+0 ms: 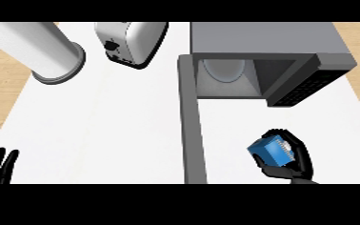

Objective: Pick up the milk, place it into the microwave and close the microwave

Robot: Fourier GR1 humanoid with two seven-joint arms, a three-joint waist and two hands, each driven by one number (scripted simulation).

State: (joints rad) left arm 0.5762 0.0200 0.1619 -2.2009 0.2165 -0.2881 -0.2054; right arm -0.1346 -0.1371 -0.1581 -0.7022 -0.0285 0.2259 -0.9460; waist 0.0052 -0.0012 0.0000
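Right hand [290, 170] at the bottom of my view has its fingers curled round the milk [269, 151], a little blue carton. It's over the worktop [105, 124], out in front of the microwave [267, 38] and just right of its door [191, 124]. That door is swung wide open and sticks out toward me like a long grey wall. Left hand [7, 164] is just parked open at the lower left edge, fingers up.

What worries me: the carton looks tilted in my grip, so if I let go like that it could land on a corner and tip over on the turntable [225, 70]. The opening isn't huge either, and the control panel [306, 86] sits right beside it, so coming in off-line might clip the frame and knock the carton askew. Then there's the door: my arm has to be fully out before anything swings it, or it shuts on me. Toaster [130, 40] is well apart, no issue there.
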